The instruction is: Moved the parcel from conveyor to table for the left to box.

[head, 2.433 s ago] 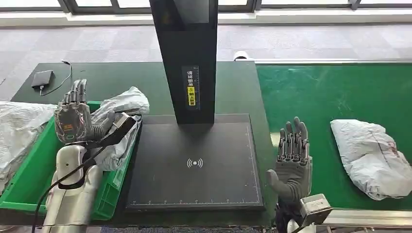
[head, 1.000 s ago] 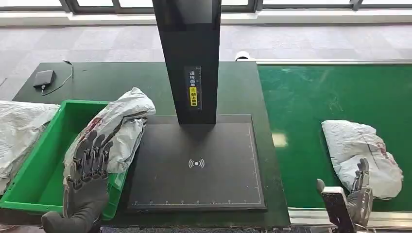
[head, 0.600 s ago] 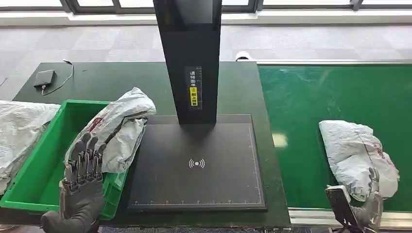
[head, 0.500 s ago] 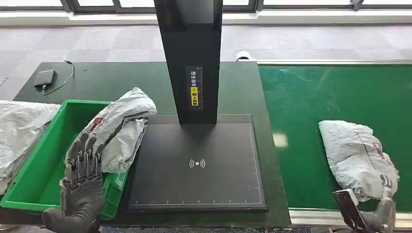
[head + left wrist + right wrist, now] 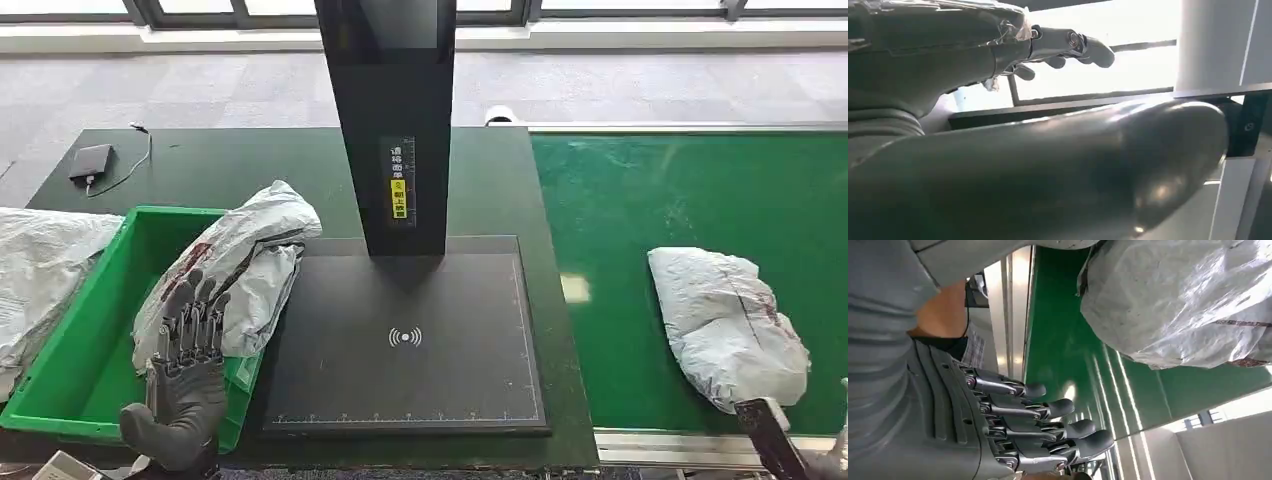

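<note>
A crumpled grey parcel lies on the green conveyor belt at the right, near its front rail. In the right wrist view this parcel is just beyond my right hand, whose fingers are straight and apart and hold nothing. A second grey parcel lies draped over the right wall of the green box. My left hand stands upright at the box's near right corner, fingers spread and empty. In the left wrist view its fingers are stretched out.
A black scanner column rises from a black scan pad on the dark green table. A grey sack lies left of the box. A black device with a cable sits far left. Part of a person stands by the conveyor rail.
My right hand has dropped down and to the right, away from the conveyor parcel. That parcel has drifted slightly left on the belt. My left hand has moved back from the box parcel to the near edge.
</note>
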`<act>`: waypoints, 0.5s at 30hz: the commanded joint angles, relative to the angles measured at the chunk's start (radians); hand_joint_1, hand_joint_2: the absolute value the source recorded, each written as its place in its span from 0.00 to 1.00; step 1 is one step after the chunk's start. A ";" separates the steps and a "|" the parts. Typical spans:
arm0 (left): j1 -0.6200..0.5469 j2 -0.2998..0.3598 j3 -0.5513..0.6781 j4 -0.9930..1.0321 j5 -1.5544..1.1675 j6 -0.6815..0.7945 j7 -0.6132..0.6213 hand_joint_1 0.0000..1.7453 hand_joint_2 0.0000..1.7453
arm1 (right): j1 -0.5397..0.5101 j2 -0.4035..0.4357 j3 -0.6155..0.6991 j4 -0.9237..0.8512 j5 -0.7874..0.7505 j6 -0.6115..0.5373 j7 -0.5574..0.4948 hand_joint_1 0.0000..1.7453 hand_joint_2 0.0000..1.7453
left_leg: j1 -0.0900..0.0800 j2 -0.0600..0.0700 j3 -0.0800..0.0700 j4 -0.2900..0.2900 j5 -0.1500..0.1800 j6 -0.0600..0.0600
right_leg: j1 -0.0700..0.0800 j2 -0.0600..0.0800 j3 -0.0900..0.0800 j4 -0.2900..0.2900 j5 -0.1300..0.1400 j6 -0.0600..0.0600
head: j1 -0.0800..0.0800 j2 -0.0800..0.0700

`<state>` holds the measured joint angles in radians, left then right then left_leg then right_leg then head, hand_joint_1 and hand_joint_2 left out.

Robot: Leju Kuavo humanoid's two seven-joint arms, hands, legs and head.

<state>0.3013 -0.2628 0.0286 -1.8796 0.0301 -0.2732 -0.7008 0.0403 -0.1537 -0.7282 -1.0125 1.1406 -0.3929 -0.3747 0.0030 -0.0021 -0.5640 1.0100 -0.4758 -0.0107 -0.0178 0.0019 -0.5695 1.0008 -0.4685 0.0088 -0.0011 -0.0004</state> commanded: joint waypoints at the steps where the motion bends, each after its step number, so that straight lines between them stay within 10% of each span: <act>1: -0.063 0.013 0.045 0.088 -0.001 0.024 0.003 0.00 0.00 | -0.140 -0.089 -0.006 0.267 0.020 -0.037 0.030 0.00 1.00 | 0.000 0.001 0.002 -0.002 0.001 0.000 | 0.001 0.001 0.002 -0.003 0.002 -0.001 | 0.000 0.000; 10: -0.099 0.009 0.048 0.158 0.010 0.051 0.003 0.00 0.00 | -0.375 -0.138 0.220 0.521 0.072 -0.159 0.123 0.00 1.00 | 0.001 0.009 -0.006 -0.003 0.001 0.001 | 0.001 0.008 0.002 -0.003 0.004 -0.001 | 0.000 0.000; 15: -0.182 0.002 0.033 0.205 -0.009 0.109 0.012 0.00 0.00 | -0.540 0.002 0.398 0.645 0.182 -0.167 0.245 0.00 1.00 | 0.002 0.009 0.002 -0.003 0.004 0.001 | 0.002 0.008 0.001 -0.003 0.006 0.000 | 0.000 0.000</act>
<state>0.2292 -0.2632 0.0519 -1.8018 0.0309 -0.2072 -0.7008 -0.2540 -0.2617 -0.6041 -0.6399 1.2313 -0.5455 -0.2435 0.0030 -0.0008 -0.5641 1.0101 -0.4716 -0.0095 -0.0180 0.0031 -0.5689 1.0018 -0.4658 0.0106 -0.0011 0.0000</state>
